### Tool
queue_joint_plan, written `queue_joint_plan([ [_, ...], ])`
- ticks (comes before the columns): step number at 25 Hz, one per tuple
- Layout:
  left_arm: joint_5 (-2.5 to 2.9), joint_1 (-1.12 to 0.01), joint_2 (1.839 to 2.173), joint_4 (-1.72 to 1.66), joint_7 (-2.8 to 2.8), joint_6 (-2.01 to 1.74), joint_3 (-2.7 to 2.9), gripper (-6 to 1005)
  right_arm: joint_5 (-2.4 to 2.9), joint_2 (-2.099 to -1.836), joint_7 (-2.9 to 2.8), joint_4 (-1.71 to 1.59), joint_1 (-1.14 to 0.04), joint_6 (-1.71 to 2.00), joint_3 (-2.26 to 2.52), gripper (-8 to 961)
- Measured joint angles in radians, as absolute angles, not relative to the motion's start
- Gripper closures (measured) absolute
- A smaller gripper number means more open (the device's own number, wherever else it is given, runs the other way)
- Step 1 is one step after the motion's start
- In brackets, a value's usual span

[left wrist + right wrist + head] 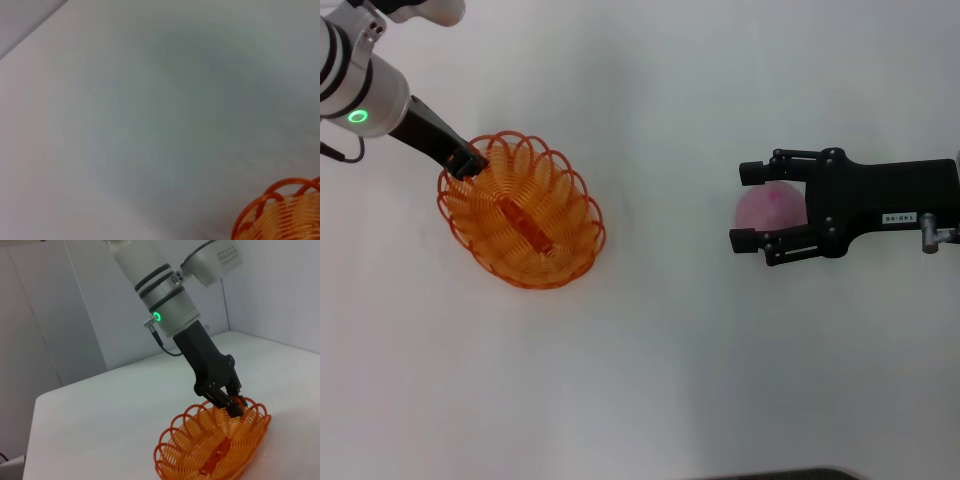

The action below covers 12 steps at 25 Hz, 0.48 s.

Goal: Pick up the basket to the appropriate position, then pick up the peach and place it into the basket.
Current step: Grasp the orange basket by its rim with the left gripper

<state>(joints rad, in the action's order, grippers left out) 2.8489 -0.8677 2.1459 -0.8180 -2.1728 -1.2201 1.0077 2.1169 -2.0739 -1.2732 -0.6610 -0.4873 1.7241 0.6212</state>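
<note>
The orange wire-loop basket [525,215] sits at the left of the white table, its flat base strip visible inside. My left gripper [470,163] is shut on the basket's far-left rim; the right wrist view shows its fingertips [235,407] pinching the scalloped edge of the basket [215,450]. A piece of the basket's rim [280,207] shows in the left wrist view. The pink peach [770,207] lies at the right. My right gripper [750,207] is open, one finger on each side of the peach. Whether the fingers touch it I cannot tell.
The white table [660,380] stretches between basket and peach with nothing on it. A dark edge [770,474] shows at the front. White walls stand behind the table [60,315].
</note>
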Motion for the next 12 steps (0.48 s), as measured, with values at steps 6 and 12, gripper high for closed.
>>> queue_joint_plan([
  [6,2.847,-0.862,2.148,-0.877,-2.175,-1.273,1.001,825,2.115,-2.074,-1.273,-0.661,-0.488,1.724,0.621,10],
  [12,2.845,-0.858,2.149,-0.952,-2.182,-1.346,0.985,839,2.113,-2.074,-1.273,-0.661,-0.488,1.719,0.621,10],
])
